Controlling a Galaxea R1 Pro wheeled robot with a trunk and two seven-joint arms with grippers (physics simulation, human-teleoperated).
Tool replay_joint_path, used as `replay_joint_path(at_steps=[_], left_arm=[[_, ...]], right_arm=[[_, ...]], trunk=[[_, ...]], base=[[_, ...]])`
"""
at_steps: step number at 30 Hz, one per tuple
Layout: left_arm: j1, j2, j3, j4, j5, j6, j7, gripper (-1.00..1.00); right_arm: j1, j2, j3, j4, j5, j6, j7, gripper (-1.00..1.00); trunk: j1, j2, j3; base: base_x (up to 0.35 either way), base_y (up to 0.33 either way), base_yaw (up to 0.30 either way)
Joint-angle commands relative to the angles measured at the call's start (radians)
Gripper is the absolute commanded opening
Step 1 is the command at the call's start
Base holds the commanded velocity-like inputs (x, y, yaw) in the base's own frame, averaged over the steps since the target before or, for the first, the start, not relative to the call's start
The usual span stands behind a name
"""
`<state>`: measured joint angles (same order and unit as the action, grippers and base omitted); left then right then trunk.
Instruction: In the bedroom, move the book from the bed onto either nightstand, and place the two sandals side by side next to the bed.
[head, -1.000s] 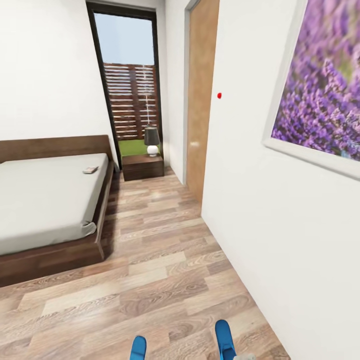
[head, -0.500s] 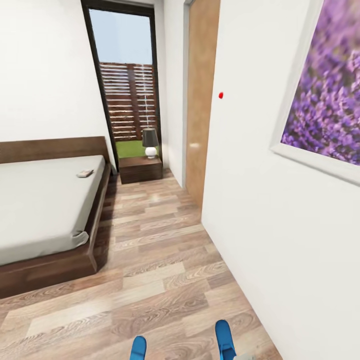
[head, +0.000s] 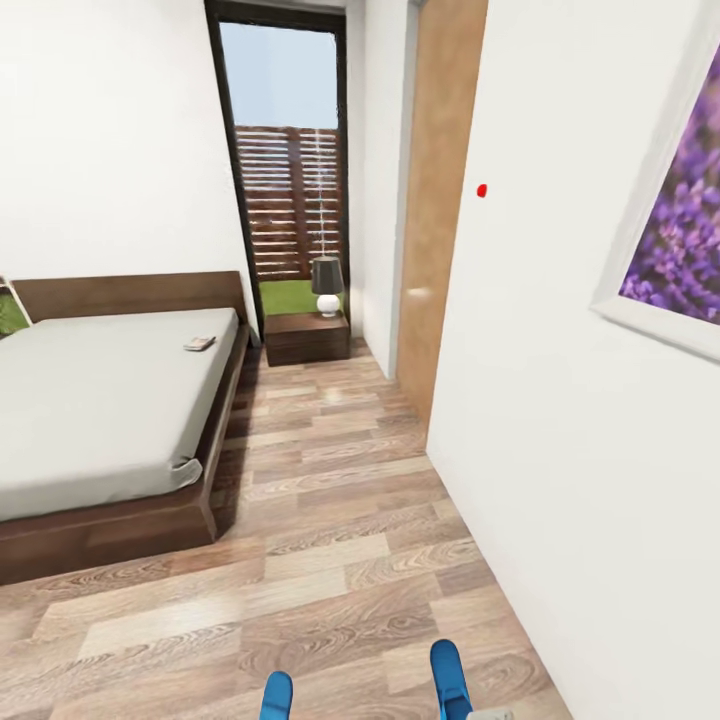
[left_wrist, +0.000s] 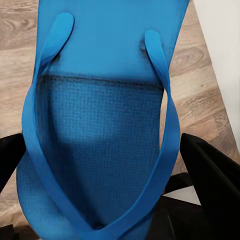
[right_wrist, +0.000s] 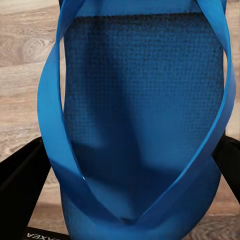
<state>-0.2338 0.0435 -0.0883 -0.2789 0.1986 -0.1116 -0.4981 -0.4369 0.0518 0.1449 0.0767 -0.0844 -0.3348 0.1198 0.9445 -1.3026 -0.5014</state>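
Observation:
The wide bed (head: 100, 400) with its off-white mattress lies at the left of the head view. The small book (head: 200, 343) rests on the mattress near its far right corner. Past the bed, by the window, stands the nightstand (head: 307, 336) with a lamp (head: 327, 285) on top. My left gripper (left_wrist: 105, 160) is shut on one blue sandal (left_wrist: 105, 120), black fingers (left_wrist: 212, 175) on both sides of its sole. The other blue sandal (right_wrist: 145, 115) is clamped in my right gripper (right_wrist: 125, 165). Both sandal tips (head: 277, 697) (head: 449, 680) poke into the head view's lower edge.
A wood-plank floor (head: 320, 520) runs as an aisle between the bed and a white wall (head: 560, 420) on the right. That wall carries a lavender picture (head: 680, 240). A wooden door (head: 440, 200) and a tall dark-framed window (head: 285, 160) lie ahead.
The whole head view has shifted: bed, nightstand and door now sit further right in the picture, so the camera has turned. Both sandals remain held.

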Motion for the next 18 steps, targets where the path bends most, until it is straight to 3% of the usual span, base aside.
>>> replay_joint_path(at_steps=[1,14,18], left_arm=[[-0.001,0.001,-0.008,0.001,0.009,-0.005,0.0,-1.0],[-0.001,0.001,-0.008,0.001,0.009,-0.005,0.0,-1.0],[-0.005,0.003,-0.004,-0.012,0.022,-0.015,-0.01,-1.0]], right_arm=[[-0.002,0.0,0.007,0.005,-0.009,-0.007,0.004,-1.0],[-0.002,0.0,0.007,0.005,-0.009,-0.007,0.004,-1.0],[-0.023,-0.001,0.021,0.006,-0.018,-0.026,0.026,-1.0]], trunk=[[0.0,-0.001,-0.001],[0.0,-0.001,-0.001],[0.0,-0.001,-0.001]], base=[[0.131,0.0,0.042],[0.302,0.0,0.004],[0.0,0.0,0.0]])
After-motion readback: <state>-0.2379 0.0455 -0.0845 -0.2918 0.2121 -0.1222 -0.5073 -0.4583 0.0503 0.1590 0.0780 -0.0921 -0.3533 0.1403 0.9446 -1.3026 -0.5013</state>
